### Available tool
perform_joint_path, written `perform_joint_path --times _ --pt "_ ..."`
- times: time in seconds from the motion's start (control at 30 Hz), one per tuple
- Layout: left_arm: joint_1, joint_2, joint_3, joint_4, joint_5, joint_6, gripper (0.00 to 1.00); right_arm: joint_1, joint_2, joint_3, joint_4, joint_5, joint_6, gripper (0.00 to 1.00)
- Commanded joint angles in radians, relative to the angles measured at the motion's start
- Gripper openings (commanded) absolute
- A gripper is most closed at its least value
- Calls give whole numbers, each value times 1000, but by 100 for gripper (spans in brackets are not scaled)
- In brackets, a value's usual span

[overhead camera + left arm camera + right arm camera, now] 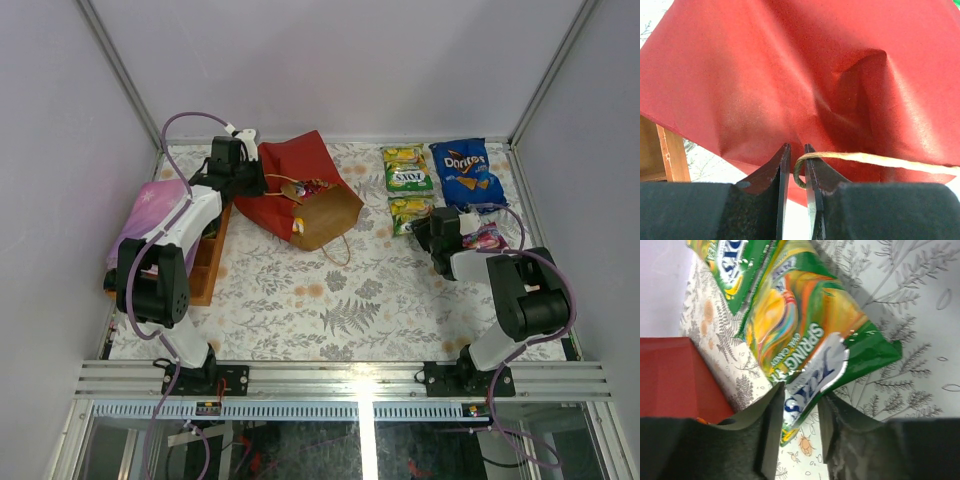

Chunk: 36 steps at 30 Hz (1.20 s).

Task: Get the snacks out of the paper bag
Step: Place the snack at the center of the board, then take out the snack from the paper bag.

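Pale lilac walls (330,60) close in the work table on its far, left and right sides, with slim metal posts (120,70) running up the far corners. A leaf-and-flower print cloth (330,300) covers the tabletop. An aluminium rail (300,380) along the near edge catches a bright glare.

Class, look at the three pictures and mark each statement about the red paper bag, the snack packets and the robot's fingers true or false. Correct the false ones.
1. The paper bag lies on its side on the table. True.
2. A green packet lies beside the blue chip bag. True.
3. The blue chip bag is inside the paper bag. False: it lies on the table at the far right.
4. The left fingers hold a green packet. False: they are closed on the paper bag's cord handle.
5. The paper bag is empty. False: some packets show in its mouth.
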Motion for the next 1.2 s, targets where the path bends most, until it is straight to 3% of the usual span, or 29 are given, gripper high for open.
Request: perform_joint_path --times 0.0,0.07,0.27,0.33,0.5,0.77,1.17 --pt "14 -27 18 -1 -20 14 16 0 -17 9 147 -57 -87 55" --pt "13 -33 17 0 -18 12 16 2 -37 18 125 -55 -118 72" --pt "4 -54 17 3 -15 6 16 64 -159 15 93 26 -235 85" --pt "-7 -68 19 4 -12 2 16 131 -212 10 117 119 -325 100" --pt "-67 -111 40 6 -29 7 21 309 -228 59 160 243 -499 99" --pt "-147 -108 148 -50 -94 30 25 440 -45 168 283 62 -512 99" --pt "-266 -78 306 -159 -226 80 29 511 239 374 290 -122 -383 100"
